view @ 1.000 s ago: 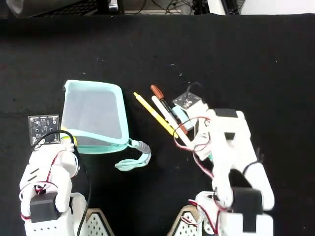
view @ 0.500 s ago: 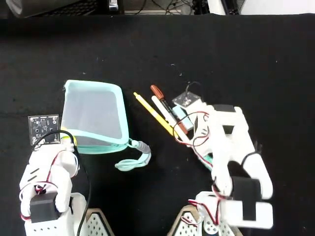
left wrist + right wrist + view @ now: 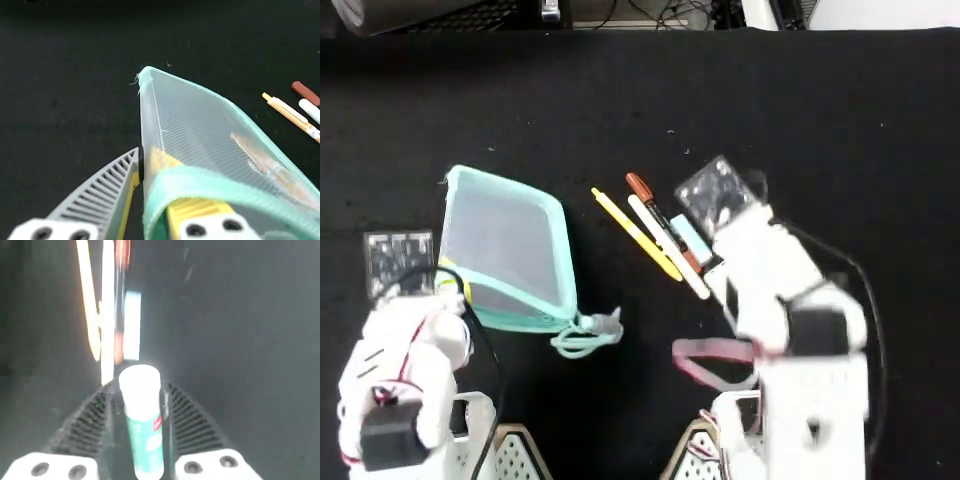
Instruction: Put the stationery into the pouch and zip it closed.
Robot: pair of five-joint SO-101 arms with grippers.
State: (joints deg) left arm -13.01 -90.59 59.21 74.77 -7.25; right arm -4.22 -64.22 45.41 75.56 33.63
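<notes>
Two grippers are loaded: the left gripper [image 3: 145, 160] clamps the pouch [image 3: 200, 125] rim, one finger inside, and the right gripper [image 3: 140, 385] clamps a glue stick [image 3: 142, 410] above the pens [image 3: 655, 235]. Risk: the pouch mouth looks narrow, so the stick may catch the rim and slip out.

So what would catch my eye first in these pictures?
Probably the mint pouch on the left, its open edge pinched by the left hand. After that comes the right hand, which grips a white-capped tube. The row of pens lies in the middle.
</notes>
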